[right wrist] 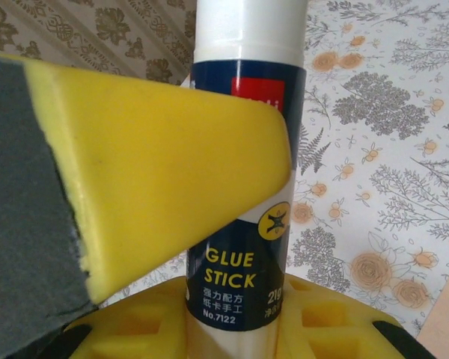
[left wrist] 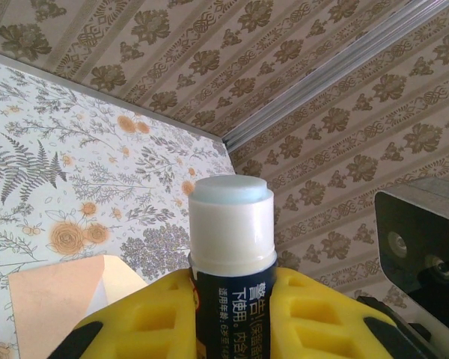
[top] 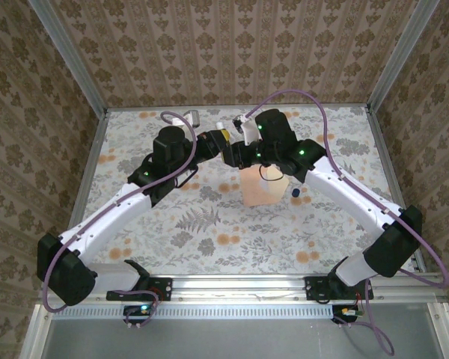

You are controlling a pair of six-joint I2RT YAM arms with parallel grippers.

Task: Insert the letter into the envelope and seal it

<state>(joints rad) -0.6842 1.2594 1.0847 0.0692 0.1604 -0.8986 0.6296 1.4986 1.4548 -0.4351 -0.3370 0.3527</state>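
The left gripper (left wrist: 232, 298) and the right gripper (right wrist: 236, 318) are both clamped on a glue stick (left wrist: 232, 224) above the envelope (top: 260, 193), which lies flat in the middle of the table (top: 209, 243), so the letter is probably already inside, leaving the flap to be glued and pressed shut.

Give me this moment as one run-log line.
stage: glue handling | left gripper: shut on glue stick | right gripper: shut on same stick | envelope: on table, near the grippers
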